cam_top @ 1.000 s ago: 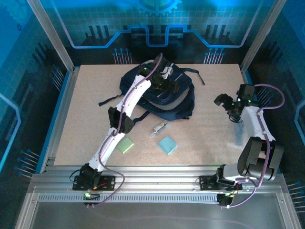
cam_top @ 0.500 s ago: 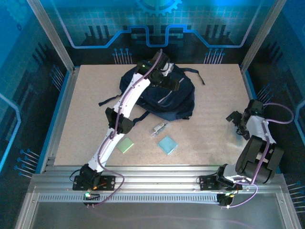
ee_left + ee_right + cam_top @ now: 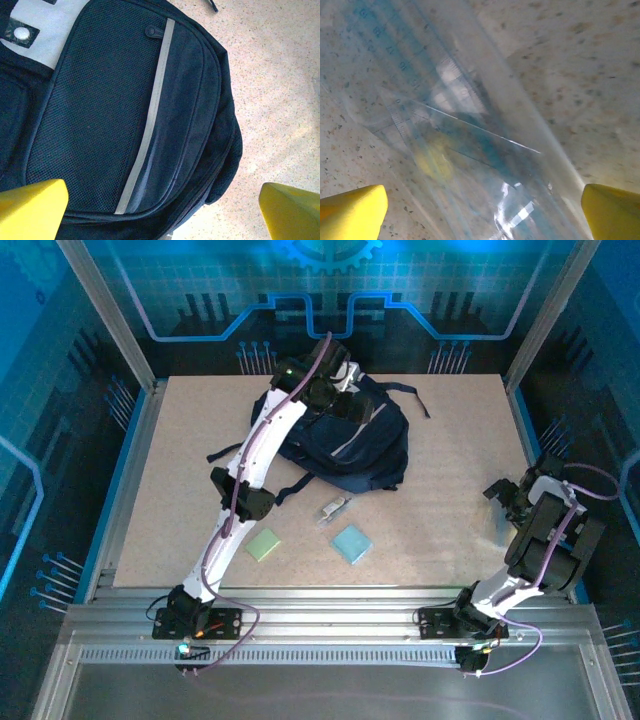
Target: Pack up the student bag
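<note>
Blue-lit panels and an aluminium frame enclose a speckled beige tabletop with a grainy, matte surface. The student bag lies flat near the middle of the far edge. It is a rounded, dark navy fabric shape with black straps trailing toward the left edge and the far right.

The left wrist view shows the bag's front close up: a coarse mesh panel, a smooth woven panel beside it, and a pale grey stripe running lengthwise between them. A white patch sits at the top.

The left end effector hangs over the far end of the bag. Its yellow fingertips are spread wide apart and grip nothing.

Close to the right edge, the right end effector points down over a clear plastic sleeve of rulers. The sleeve is glossy and see-through, with blue printed scales and a triangular set square inside. This end effector's yellow fingertips also stand wide, on either side of the sleeve and closed on nothing.

Toward the near edge lie a green square pad and a blue square pad. A small pale object rests just beyond them, near the bag; its shape is too small to tell.
</note>
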`<act>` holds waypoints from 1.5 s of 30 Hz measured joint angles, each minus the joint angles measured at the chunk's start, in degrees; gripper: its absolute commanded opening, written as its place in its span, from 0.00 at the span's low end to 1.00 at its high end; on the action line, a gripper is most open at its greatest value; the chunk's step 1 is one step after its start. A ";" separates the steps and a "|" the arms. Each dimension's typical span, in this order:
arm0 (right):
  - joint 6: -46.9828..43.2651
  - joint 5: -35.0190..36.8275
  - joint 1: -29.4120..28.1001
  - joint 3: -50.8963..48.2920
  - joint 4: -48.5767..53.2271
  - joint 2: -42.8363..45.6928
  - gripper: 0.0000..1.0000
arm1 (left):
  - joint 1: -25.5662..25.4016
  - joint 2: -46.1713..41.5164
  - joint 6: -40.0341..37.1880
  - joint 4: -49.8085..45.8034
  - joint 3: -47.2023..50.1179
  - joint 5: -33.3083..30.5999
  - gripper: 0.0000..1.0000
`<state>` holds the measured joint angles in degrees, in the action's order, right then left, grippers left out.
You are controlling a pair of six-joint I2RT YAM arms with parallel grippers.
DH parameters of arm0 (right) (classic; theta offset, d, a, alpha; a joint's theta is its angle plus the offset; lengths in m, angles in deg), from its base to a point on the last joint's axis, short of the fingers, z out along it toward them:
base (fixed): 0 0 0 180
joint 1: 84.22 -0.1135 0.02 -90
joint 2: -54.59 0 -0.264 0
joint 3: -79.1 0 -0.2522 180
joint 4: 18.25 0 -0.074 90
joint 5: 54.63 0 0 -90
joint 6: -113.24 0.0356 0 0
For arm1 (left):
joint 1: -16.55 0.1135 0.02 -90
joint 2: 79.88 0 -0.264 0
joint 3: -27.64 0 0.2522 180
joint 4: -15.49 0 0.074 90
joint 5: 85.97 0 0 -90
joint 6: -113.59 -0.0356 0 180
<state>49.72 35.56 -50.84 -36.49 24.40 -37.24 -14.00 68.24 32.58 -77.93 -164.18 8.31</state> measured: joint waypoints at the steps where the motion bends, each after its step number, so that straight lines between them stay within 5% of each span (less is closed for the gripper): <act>1: -0.26 -0.22 -0.17 0.13 0.07 -0.39 1.00 | 0.00 0.17 0.00 0.04 0.00 -0.04 0.99; 13: -1.11 -1.25 -3.23 0.92 0.24 -1.03 1.00 | -1.16 -0.76 -1.92 3.02 0.02 -5.27 0.99; 26: -1.05 2.73 -10.67 4.90 3.58 -4.48 1.00 | -2.19 -12.57 -6.23 3.02 0.02 -10.78 0.99; 35: -0.85 -1.95 -16.11 7.76 3.21 -6.71 1.00 | 0.26 -21.31 -9.22 3.56 0.37 -13.92 0.99; 38: -0.87 -1.90 -16.50 8.37 3.54 -7.32 1.00 | 0.55 -28.37 -10.78 7.58 9.16 -13.99 0.99; 45: -0.85 -0.81 -17.40 10.12 5.22 -8.70 1.00 | 0.70 -55.80 -17.03 27.76 50.21 -17.59 0.99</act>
<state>48.87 34.75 -68.24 -26.37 29.62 -45.94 -13.30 12.44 15.55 -50.17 -113.98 -9.29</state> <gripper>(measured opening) 0.999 0.989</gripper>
